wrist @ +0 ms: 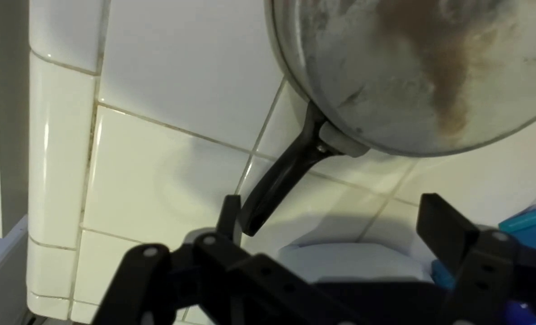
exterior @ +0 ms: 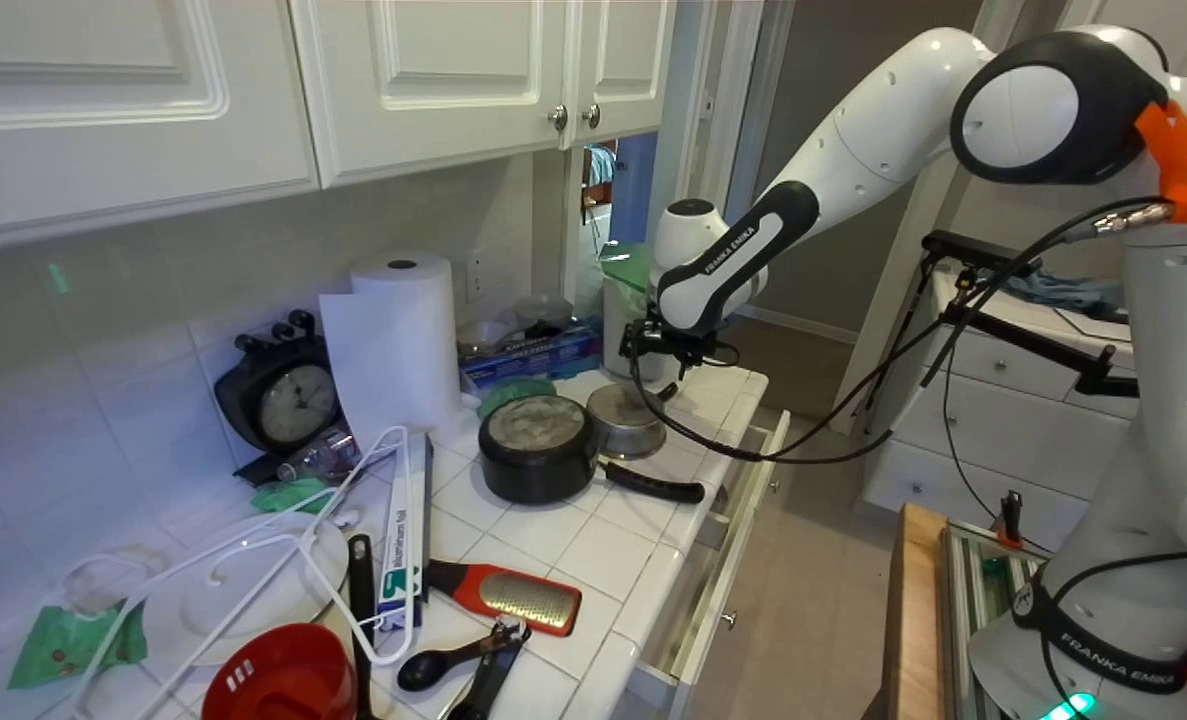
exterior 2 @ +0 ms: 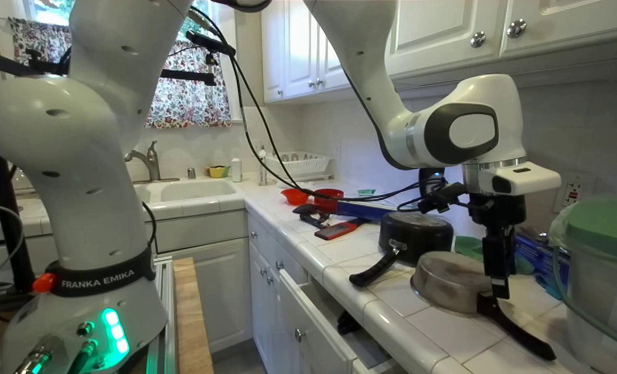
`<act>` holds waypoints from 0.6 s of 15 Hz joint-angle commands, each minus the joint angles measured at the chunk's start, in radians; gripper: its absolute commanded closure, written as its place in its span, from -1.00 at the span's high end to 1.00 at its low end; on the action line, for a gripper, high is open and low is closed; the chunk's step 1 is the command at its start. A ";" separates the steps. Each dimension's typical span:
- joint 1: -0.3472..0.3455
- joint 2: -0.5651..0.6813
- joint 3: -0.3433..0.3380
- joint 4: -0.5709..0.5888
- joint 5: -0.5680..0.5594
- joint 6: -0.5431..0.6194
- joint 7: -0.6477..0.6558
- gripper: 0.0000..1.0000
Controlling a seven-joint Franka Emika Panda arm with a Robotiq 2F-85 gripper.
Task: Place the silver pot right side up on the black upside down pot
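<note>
The silver pot (exterior 2: 451, 280) sits upside down on the tiled counter, its brown-stained base up in the wrist view (wrist: 412, 81); it also shows in an exterior view (exterior: 628, 428). Its black handle (wrist: 279, 180) points away from the black pot. The black upside down pot (exterior: 538, 465) stands close beside it, grey base up and handle toward the counter's front edge; it also shows in an exterior view (exterior 2: 416, 236). My gripper (wrist: 331, 201) is open and empty, pointing down above the handle's side of the silver pot (exterior 2: 499, 291). The handle's end lies near the left finger in the wrist view.
A white pail with a green lid (exterior 2: 599, 280) stands close to the gripper. A blue box (exterior: 533, 358) and paper towel roll (exterior: 408, 350) stand along the wall. A drawer (exterior 2: 313, 322) is open below the counter edge. A red grater (exterior: 513, 597), hangers and red bowl lie farther along.
</note>
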 commanded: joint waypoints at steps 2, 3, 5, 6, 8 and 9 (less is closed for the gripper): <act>0.038 0.077 -0.041 0.056 0.043 0.024 -0.007 1.00; 0.041 0.087 -0.045 0.059 0.046 0.023 -0.005 1.00; 0.050 0.103 -0.056 0.064 0.054 0.023 0.010 1.00; 0.052 0.110 -0.057 0.067 0.063 0.016 0.016 1.00; 0.055 0.122 -0.060 0.073 0.092 0.010 0.034 1.00; 0.054 0.124 -0.059 0.074 0.105 0.008 0.036 1.00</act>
